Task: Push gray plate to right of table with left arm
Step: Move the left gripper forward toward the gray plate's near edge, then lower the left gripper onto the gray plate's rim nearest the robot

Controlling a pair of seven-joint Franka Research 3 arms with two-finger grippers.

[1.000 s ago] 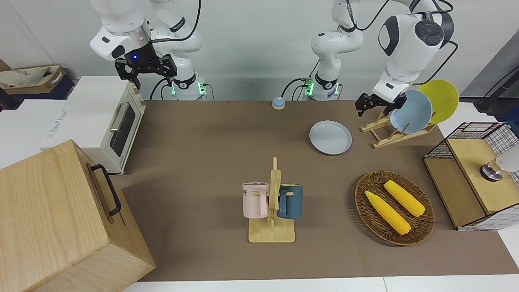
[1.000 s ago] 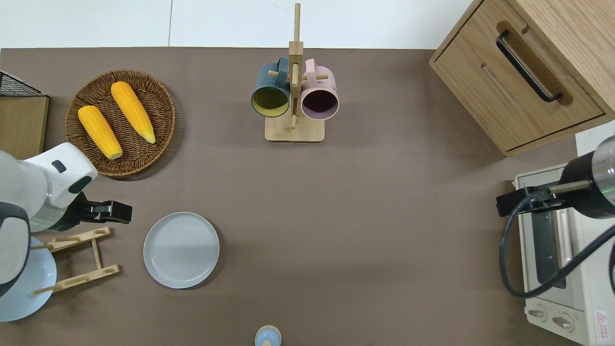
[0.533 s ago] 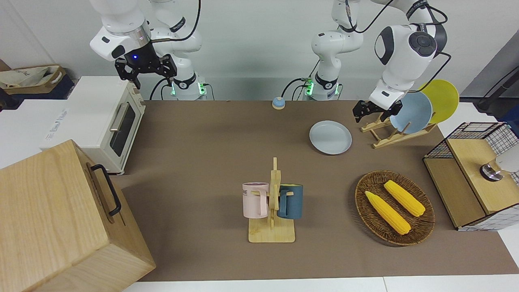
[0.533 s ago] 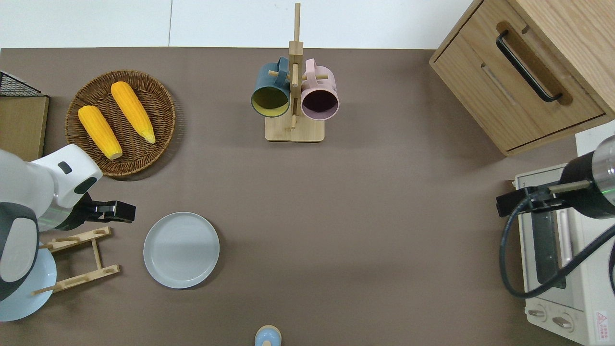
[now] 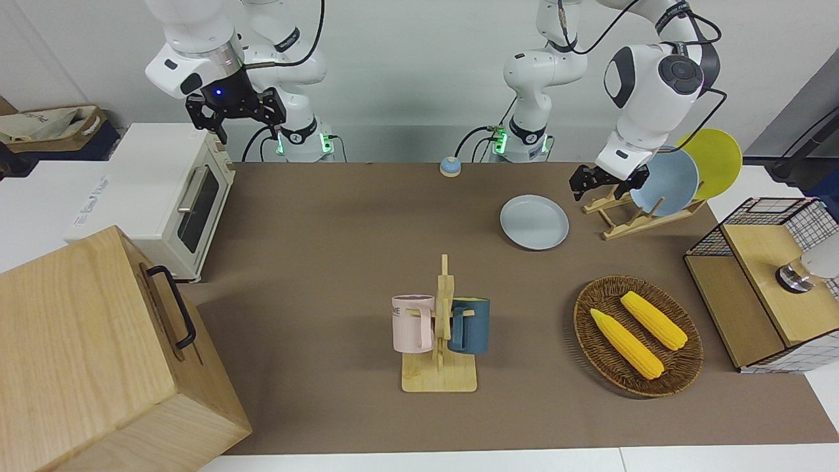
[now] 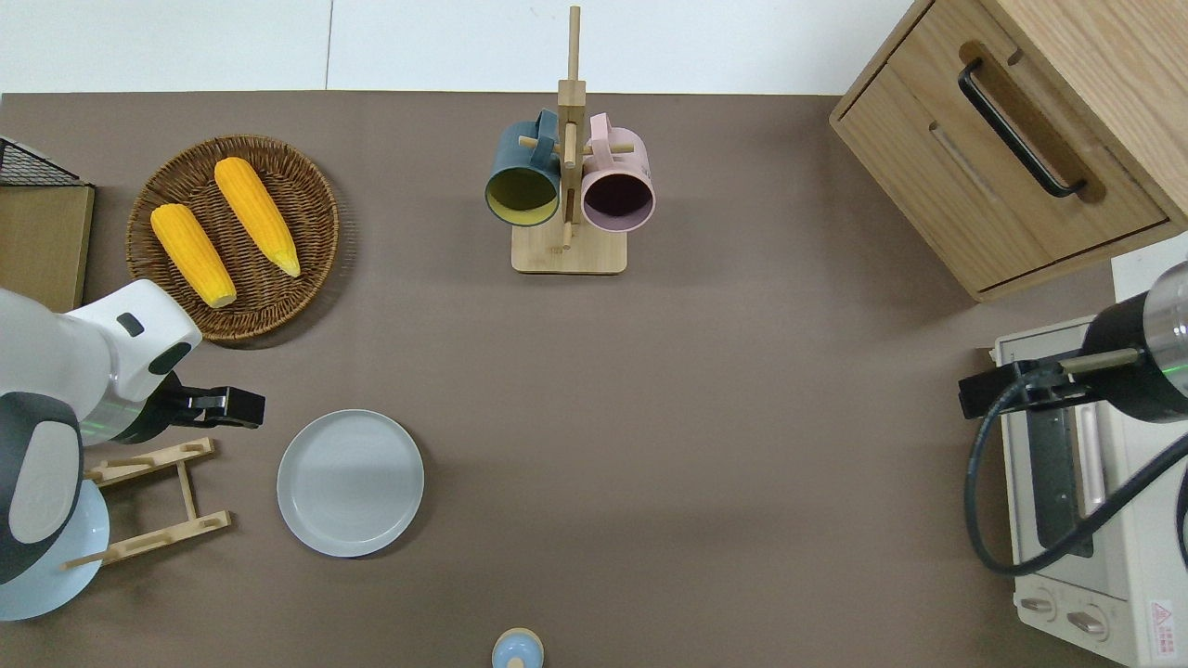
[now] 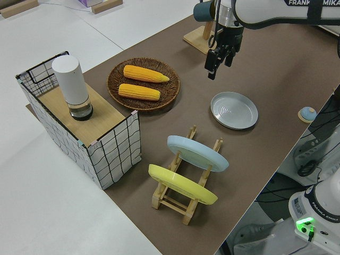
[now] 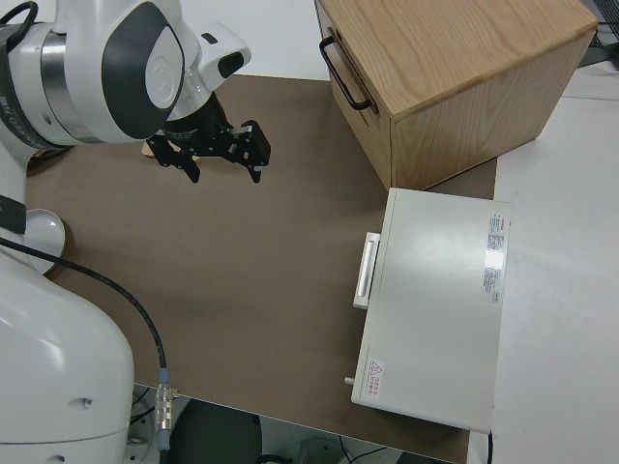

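The gray plate [image 5: 534, 221] [image 6: 350, 482] [image 7: 234, 110] lies flat on the brown table [image 5: 328, 216] [image 6: 696, 417], beside the wooden plate rack, which stands toward the left arm's end. My left gripper [image 5: 579, 189] [image 6: 252, 408] [image 7: 212, 70] hangs in the air over bare table between the corn basket and the rack. It is a short way from the plate's rim and not touching it. My right gripper [image 5: 249, 130] [image 8: 224, 176] is open and holds nothing; that arm is parked.
The plate rack [image 5: 639, 216] holds an upright sky-blue plate [image 5: 668, 180] and a yellow plate [image 5: 714, 160]. A wicker basket [image 5: 682, 373] holds two corn cobs. A mug stand [image 5: 440, 377], a bell [image 5: 449, 166], a toaster oven [image 5: 177, 196], a wooden cabinet [image 5: 98, 354] and a wire shelf [image 5: 767, 288] also stand on the table.
My left gripper has come down a little. The plate and the right arm have not moved.
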